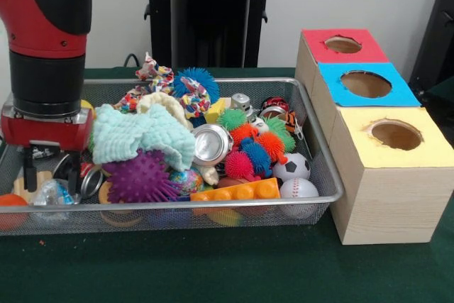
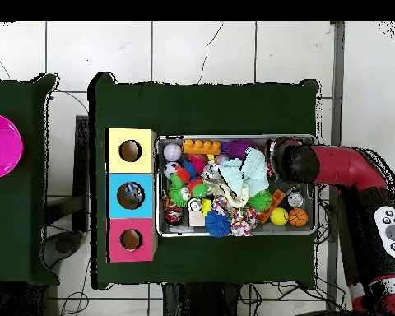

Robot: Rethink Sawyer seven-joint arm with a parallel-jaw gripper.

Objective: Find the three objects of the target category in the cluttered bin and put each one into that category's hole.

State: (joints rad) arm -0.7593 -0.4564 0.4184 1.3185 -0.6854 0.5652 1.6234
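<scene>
A wire mesh bin (image 1: pixel 323 168) holds a heap of toys. My gripper (image 1: pixel 51 179) hangs over its left end, open, with its fingertips (image 1: pixel 29 175) down among the clutter above a clear crinkled item (image 1: pixel 50 193). A silver can (image 1: pixel 91 181) lies just right of it, then a purple spiky ball (image 1: pixel 140 179) and a mint cloth (image 1: pixel 145 136). Another can (image 1: pixel 211 143), a soccer ball (image 1: pixel 292 167), a baseball (image 1: pixel 298 189) and an orange brick (image 1: pixel 245 191) sit further right. In the overhead view the arm's end (image 2: pixel 285 158) covers the fingers.
Three wooden boxes stand right of the bin, with a red-topped hole (image 1: pixel 342 44), a blue-topped hole (image 1: pixel 365 84) and a yellow-topped hole (image 1: pixel 395 135). An orange ball (image 1: pixel 10 207) lies at the bin's left corner. A pink bowl (image 2: pixel 2 146) sits on a separate table.
</scene>
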